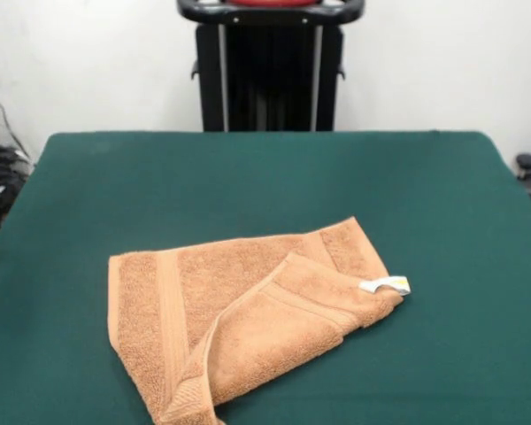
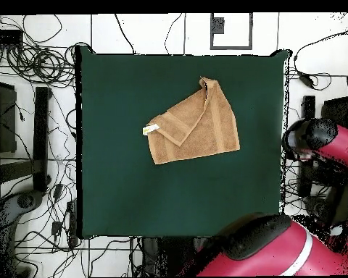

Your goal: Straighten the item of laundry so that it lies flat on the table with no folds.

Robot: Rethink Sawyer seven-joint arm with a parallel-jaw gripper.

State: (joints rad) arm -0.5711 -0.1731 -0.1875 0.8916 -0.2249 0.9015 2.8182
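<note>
Towel (image 1: 248, 310), orange-tan terry, lies mid-table (image 2: 119, 195) with one corner flapped over diagonally; we see the arm (image 2: 278, 246) parked off the table's edge, its gripper out of sight, so we cannot tell its state

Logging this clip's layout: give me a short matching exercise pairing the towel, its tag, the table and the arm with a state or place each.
Things:
1. towel
2. white tag
3. table
4. arm

States or places:
A. drawn back off the table's edge
B. dark green top
C. partly folded over itself
D. at one corner of the towel

Pairs: 1-C, 2-D, 3-B, 4-A
</note>
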